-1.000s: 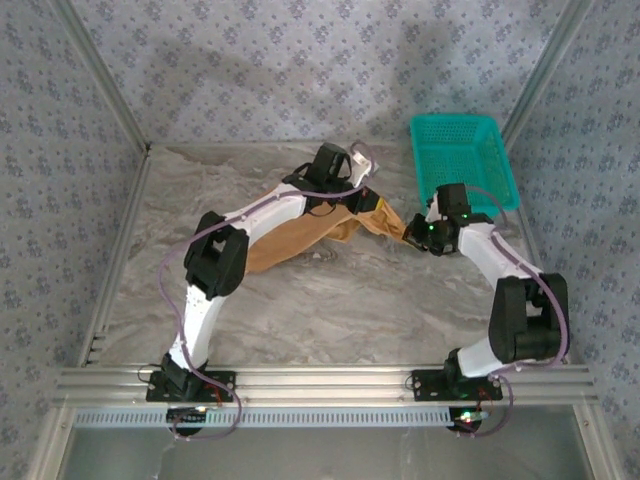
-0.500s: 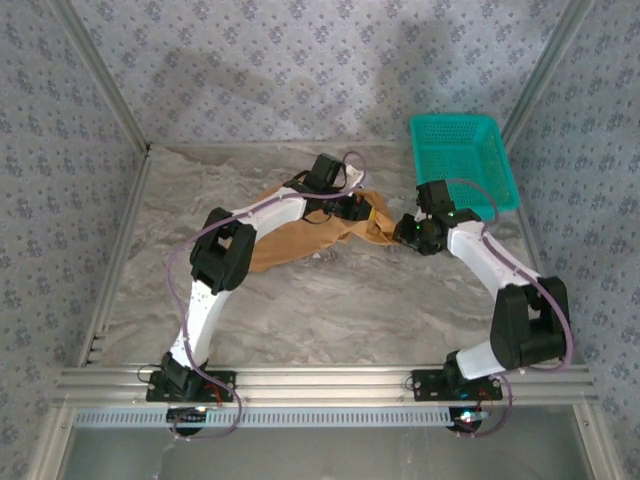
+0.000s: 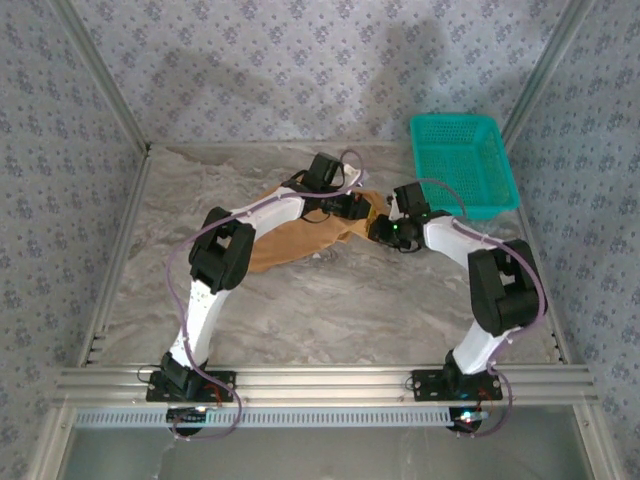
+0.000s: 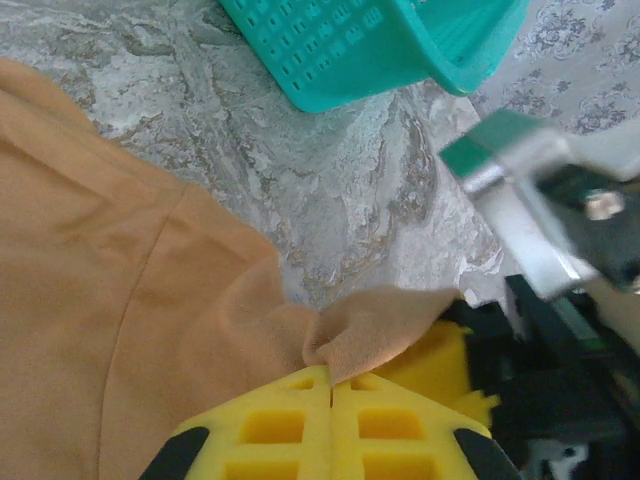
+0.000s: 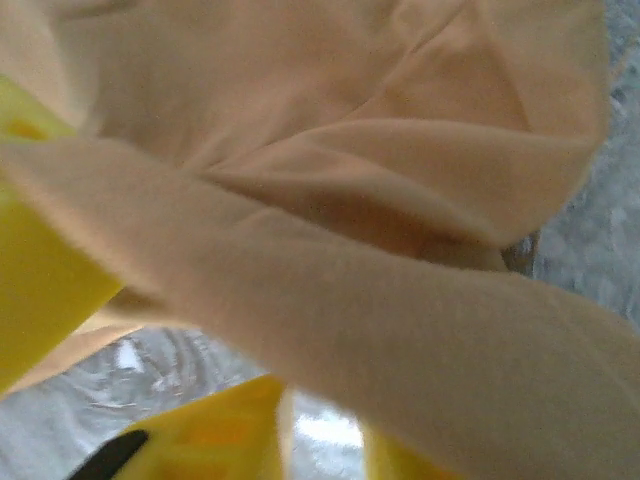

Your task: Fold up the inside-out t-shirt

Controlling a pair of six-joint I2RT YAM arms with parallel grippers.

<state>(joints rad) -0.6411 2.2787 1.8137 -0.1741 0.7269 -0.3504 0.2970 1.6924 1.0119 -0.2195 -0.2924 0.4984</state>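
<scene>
Item: t-shirt (image 3: 290, 240), caramel cloth, bunched in a long strip across the far middle of the marble-patterned table (image 3: 330, 310), its right end lifted between the two grippers

Item: left gripper (image 3: 362, 208), at the shirt's right end. The overhead view gives position alone. The left wrist view shows its yellow fingers (image 4: 270, 430) pressed together, pinching a small fold of cloth at the tips, with a sleeve seam running across the flat cloth beside them

Item: right gripper (image 3: 382, 228), just beside the left one, tip to tip over the same end of the shirt. The right wrist view shows its jaws slightly open, both yellow fingertips at the bottom, a thick, blurred fold draped across the gap and bare table showing between. The left wrist view shows one of these fingers under the pinched fold

Item: green basket (image 3: 460, 160), far right of the table, apart from the shirt. The left wrist view shows its perforated wall and rim close above the cloth
</scene>
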